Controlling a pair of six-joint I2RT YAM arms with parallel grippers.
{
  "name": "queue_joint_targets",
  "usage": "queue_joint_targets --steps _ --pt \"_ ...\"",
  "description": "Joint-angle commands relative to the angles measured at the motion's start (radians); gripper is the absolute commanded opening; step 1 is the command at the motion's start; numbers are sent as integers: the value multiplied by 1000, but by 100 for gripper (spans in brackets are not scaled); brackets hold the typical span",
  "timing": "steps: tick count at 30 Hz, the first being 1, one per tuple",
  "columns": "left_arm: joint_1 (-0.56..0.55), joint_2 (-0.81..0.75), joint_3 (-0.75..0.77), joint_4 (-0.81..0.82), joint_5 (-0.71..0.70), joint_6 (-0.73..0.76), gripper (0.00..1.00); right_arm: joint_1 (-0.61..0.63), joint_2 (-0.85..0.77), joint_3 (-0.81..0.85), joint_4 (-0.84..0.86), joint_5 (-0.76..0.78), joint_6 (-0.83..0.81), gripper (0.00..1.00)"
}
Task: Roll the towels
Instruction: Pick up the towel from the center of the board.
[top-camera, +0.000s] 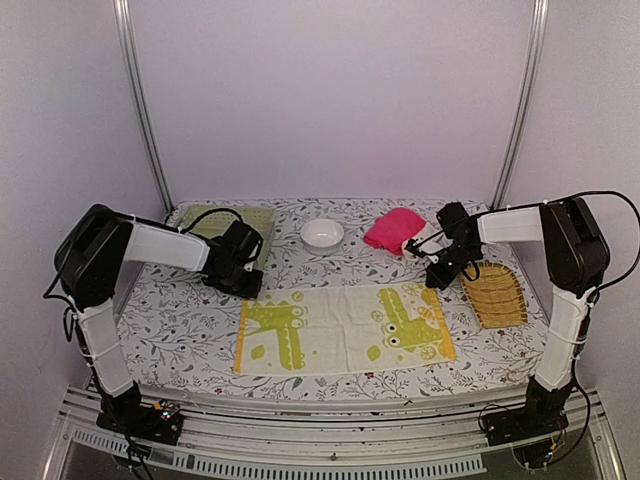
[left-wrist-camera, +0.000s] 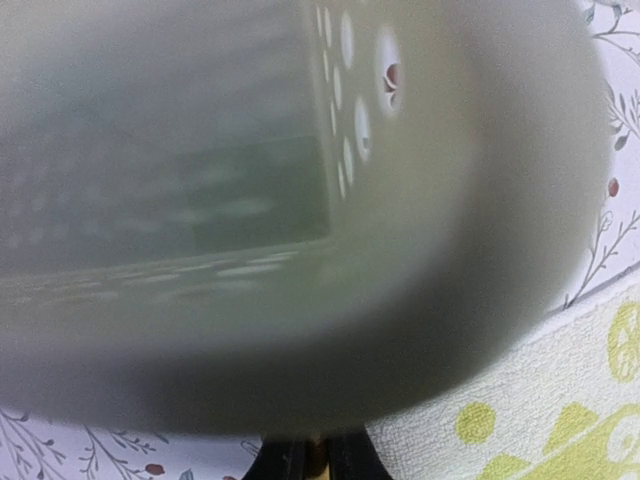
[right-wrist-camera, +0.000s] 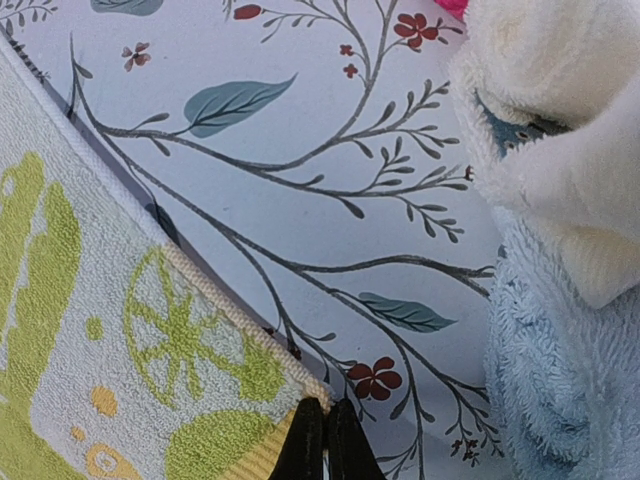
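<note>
The towel (top-camera: 345, 328) with green crocodiles lies flat and spread on the table (top-camera: 170, 335), its long side across, between the two arms. I judge that the step in hand is to take its two far corners and begin the roll toward the near edge. To do it well, I want both corners held equally before any lift. Then I raise them only a little and bring them over together at the same pace, so that the first turn comes straight and tight. If one side leads, the roll becomes a cone. I also must not pull so hard that the whole cloth slides.

The basket (left-wrist-camera: 200, 200) is so close to the left wrist camera that it fills almost all of that view, blurred, so I mind it when the left arm moves. The tray (top-camera: 493, 295) lies just beside the towel's right end. The blue towel (right-wrist-camera: 560, 400) and cream towel (right-wrist-camera: 560, 120) lie near the far right corner, and the right arm should not catch them.

The right gripper (right-wrist-camera: 325, 415) has its fingers pressed together exactly on the far right corner. The edge there looks a bit raised from the table, so I take it as pinched. The left gripper (left-wrist-camera: 313, 455) is at the far left corner with its fingers nearly together. The towel's edge runs up to them, but I cannot tell whether cloth is between them.
</note>
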Motion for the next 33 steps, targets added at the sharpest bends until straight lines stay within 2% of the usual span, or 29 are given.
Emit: queue_joint_targets --steps 1,2,15,29,33 --pt "-6 11 -11 -44 -24 -17 2 -8 22 -16 -27 17 1 3" --pt "-5 2 -13 -36 -22 -16 0 -9 22 -15 -27 17 1 3" --pt "-5 -275 -145 139 -53 -2 0 -53 -117 32 11 -35 12 3" --pt "-5 -363 -217 194 -67 1 0 -54 -189 40 54 -82 -26 2" --pt "-5 -422 -257 196 -56 -16 0 -54 -234 -14 84 -122 -26 2"
